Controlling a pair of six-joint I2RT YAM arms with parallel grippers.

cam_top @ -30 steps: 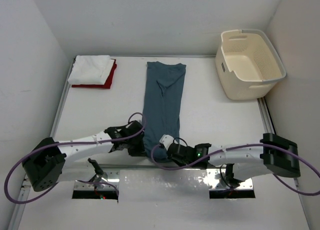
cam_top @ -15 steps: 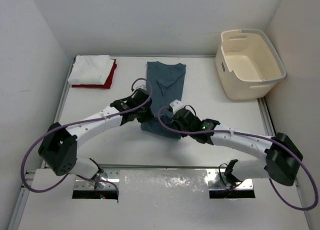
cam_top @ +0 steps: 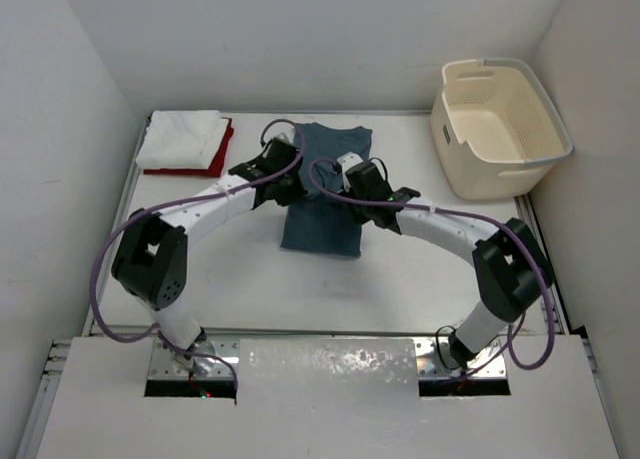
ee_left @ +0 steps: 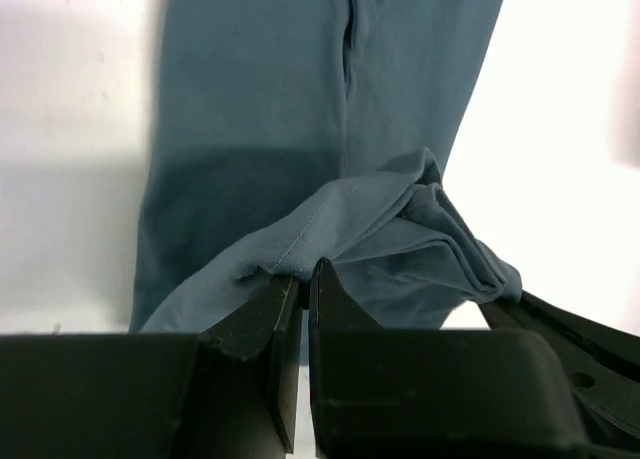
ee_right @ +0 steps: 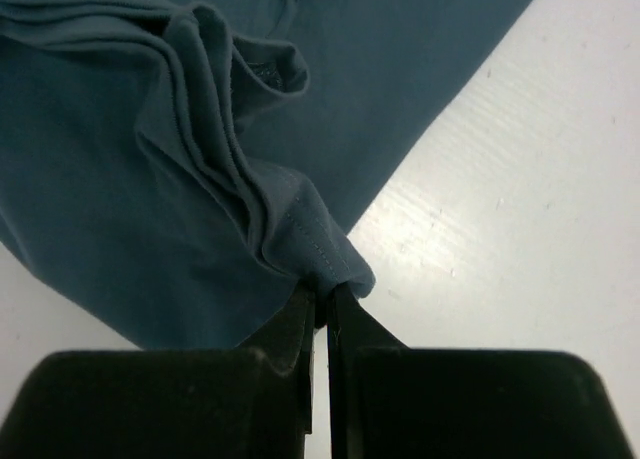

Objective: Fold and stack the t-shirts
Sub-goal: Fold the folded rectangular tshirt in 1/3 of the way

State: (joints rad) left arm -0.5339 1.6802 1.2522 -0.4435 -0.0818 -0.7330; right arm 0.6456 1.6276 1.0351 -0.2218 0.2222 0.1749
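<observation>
- My left pincer (ee_left: 305, 274) is pressed together on a stitched hem of the teal-blue t-shirt (cam_top: 320, 229). A loose fold of the cloth bunches right at my fingertips.
- My right pincer (ee_right: 322, 297) is clamped the same way on another hem corner of that shirt, with several layers pleated just above the tips.
- From overhead, both my wrists sit over the shirt's middle. The left is at its 9 o'clock side, the right at its 3 o'clock side, and they are near each other.
- The shirt lies on the white table (cam_top: 400, 269), toward 12 o'clock from my bases. The hem I hold is raised above the flat part.
- The white t-shirt (cam_top: 180, 137) lies folded on the deep red t-shirt (cam_top: 222, 154) at 10 o'clock, apart from the teal one.
- A cream laundry basket (cam_top: 455, 159) stands at 2 o'clock, in the far corner.
</observation>
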